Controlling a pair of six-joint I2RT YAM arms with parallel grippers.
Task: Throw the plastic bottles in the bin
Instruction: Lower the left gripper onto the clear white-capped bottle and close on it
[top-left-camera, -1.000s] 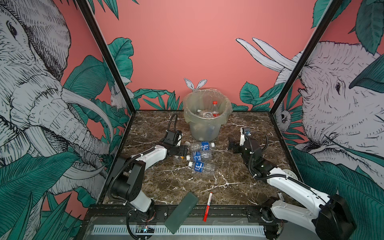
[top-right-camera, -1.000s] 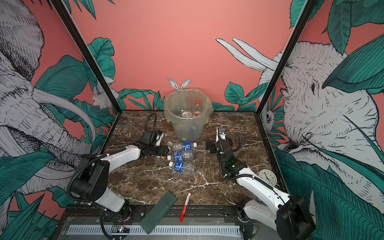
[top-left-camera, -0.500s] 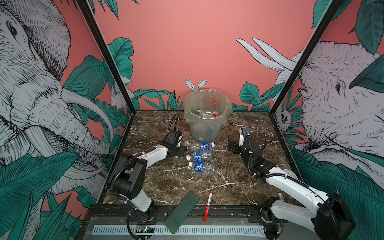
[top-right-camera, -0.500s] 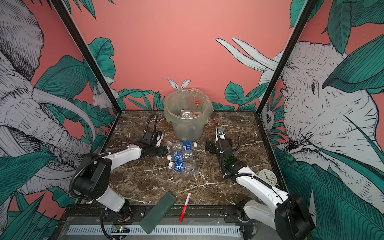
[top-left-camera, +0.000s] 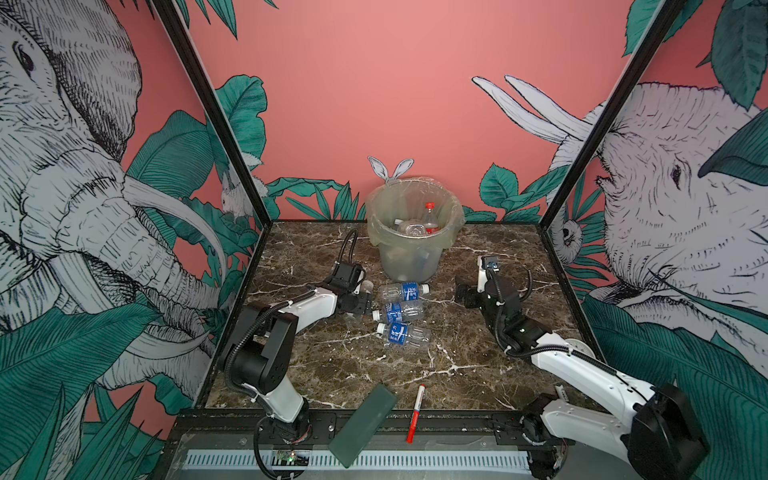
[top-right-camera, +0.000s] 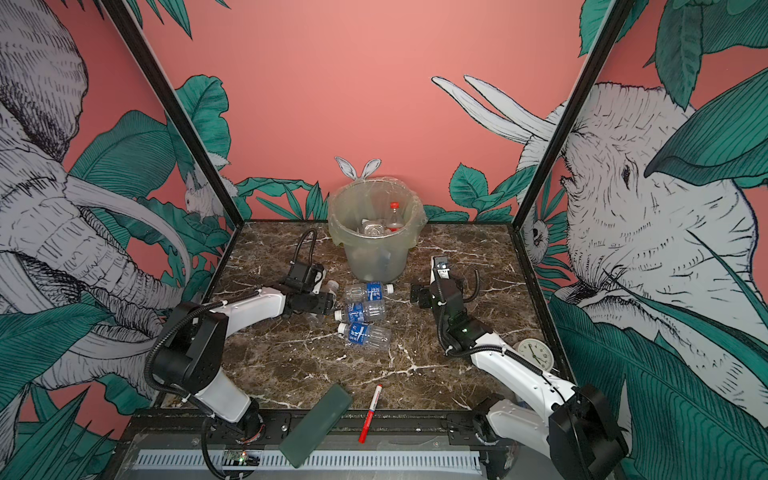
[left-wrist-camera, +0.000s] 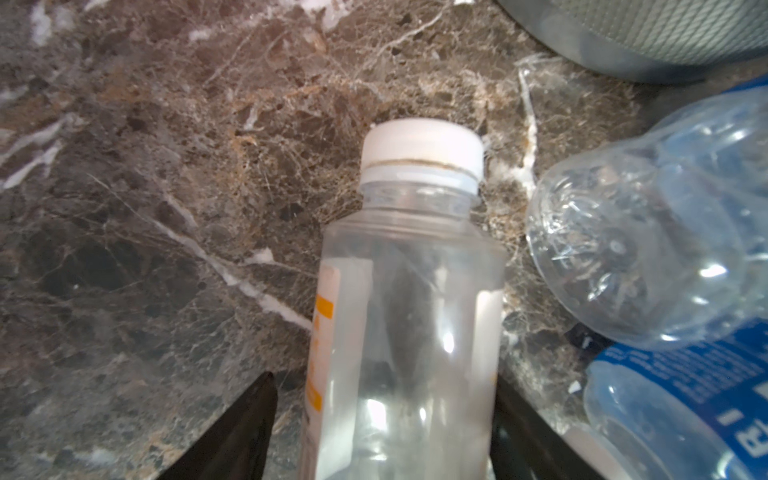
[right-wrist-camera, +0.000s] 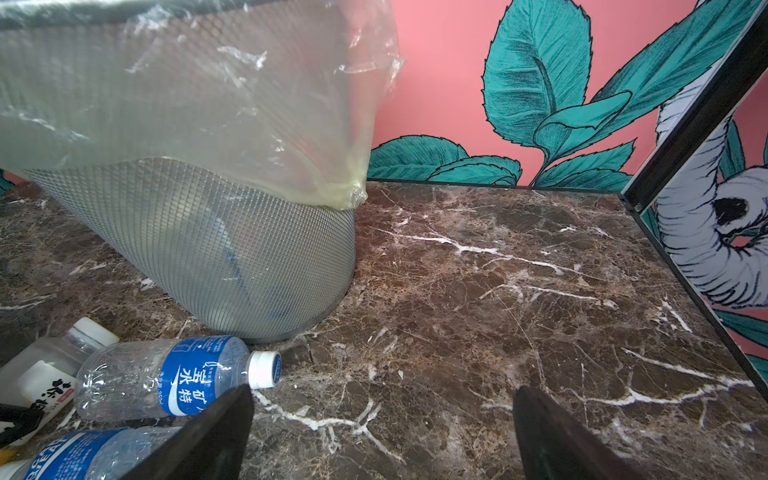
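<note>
A clear plastic bottle (left-wrist-camera: 407, 291) with a white cap and a yellow-white label lies on the marble left of the bin. My left gripper (left-wrist-camera: 384, 376) is open around its body, one finger on each side, not yet gripping it. In both top views the left gripper (top-left-camera: 360, 304) crosses this bottle (top-right-camera: 332, 285). Three blue-labelled bottles (top-left-camera: 403, 291) (top-left-camera: 400, 311) (top-left-camera: 404, 335) lie just right of it. The bin (top-left-camera: 411, 245) stands behind them and holds several bottles. My right gripper (right-wrist-camera: 382, 390) is open over bare marble, right of the bin (right-wrist-camera: 208, 232).
A red-and-white marker pen (top-left-camera: 417, 411) and a dark green slab (top-left-camera: 363, 424) lie at the front edge. A small clock (top-right-camera: 536, 353) sits by the right wall. Painted panels close in the left, back and right sides.
My left jaws have narrowed around the white-capped bottle. The right arm has barely shifted, and the bottles on the table lie where they were.
</note>
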